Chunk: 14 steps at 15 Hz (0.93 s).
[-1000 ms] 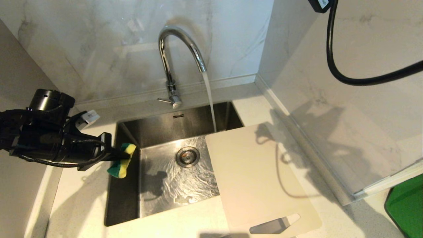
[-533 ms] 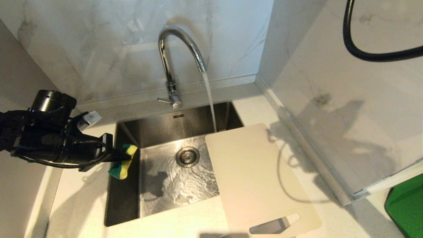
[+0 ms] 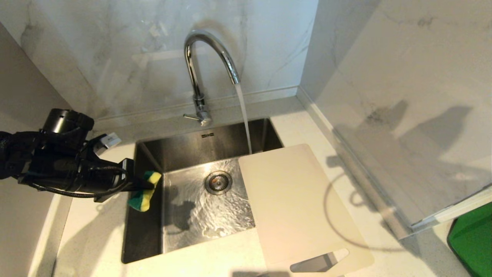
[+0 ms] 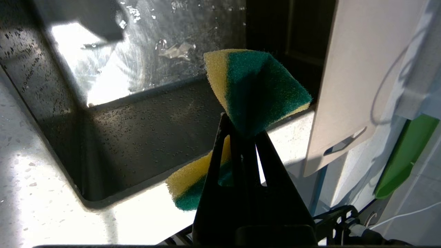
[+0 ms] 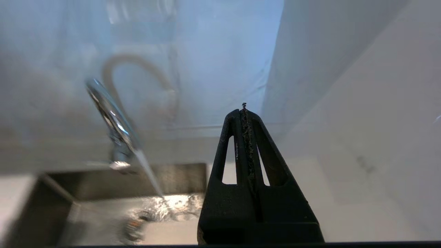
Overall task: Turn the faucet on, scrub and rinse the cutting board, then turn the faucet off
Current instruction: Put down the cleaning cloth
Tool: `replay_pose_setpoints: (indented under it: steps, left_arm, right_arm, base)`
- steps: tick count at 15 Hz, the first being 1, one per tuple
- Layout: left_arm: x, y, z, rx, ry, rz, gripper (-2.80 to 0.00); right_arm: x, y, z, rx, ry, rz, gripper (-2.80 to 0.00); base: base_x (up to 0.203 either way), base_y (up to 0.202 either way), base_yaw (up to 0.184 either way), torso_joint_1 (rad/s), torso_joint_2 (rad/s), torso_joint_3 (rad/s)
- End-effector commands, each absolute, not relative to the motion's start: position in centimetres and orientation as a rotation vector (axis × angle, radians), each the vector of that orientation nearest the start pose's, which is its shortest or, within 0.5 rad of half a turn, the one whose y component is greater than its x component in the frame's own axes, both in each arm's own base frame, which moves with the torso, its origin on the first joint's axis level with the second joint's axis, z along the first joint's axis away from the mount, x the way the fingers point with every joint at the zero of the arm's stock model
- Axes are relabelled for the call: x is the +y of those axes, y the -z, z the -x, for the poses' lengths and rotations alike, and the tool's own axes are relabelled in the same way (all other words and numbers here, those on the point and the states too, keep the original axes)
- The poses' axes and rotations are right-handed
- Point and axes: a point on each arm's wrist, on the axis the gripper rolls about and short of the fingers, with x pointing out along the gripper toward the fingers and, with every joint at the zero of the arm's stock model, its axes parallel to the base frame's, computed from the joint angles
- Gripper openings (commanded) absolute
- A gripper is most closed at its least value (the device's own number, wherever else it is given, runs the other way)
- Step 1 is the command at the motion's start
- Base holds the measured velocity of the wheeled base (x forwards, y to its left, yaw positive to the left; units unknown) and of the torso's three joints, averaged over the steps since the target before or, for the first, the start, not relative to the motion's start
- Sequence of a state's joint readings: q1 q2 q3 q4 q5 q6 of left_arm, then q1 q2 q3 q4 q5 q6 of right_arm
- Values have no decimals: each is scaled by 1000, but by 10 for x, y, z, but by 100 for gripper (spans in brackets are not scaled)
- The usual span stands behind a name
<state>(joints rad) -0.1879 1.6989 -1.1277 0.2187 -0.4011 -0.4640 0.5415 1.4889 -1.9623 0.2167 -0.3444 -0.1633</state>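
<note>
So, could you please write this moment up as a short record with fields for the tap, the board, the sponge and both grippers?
faucet: on, water running into the sink
cutting board: flat, partly over the sink's right side, slot handle at the near end
sponge: green and yellow, pinched and folded, at the sink's left edge
left gripper: shut on the sponge, apart from the board
right gripper: shut, empty, outside the head view, faucet ahead of it
scrubbing: not yet begun
</note>
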Motion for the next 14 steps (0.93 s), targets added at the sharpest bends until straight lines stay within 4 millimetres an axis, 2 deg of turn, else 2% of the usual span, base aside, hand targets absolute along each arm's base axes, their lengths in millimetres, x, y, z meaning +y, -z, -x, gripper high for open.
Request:
replay_pose_setpoints:
  steps: [1, 3, 5, 14]
  left_arm:
    - [-66, -188, -294, 939, 361, 515, -280]
    - [-66, -186, -295, 934, 361, 515, -280]
    - [-67, -182, -298, 942, 358, 514, -280]
    - [-65, -184, -299, 925, 334, 504, -280]
  right_arm:
    - [93, -470, -170, -252, -188, -47, -280]
    - [96, -474, -174, -329, -184, -105, -280]
    - [97, -468, -176, -333, -178, -93, -280]
    - [86, -452, -160, -338, -135, -95, -280]
  base:
    - [0, 0, 0, 0, 0, 0]
    - [0, 0, 0, 0, 0, 0]
    - [0, 0, 0, 0, 0, 0]
    - [0, 0, 0, 0, 0, 0]
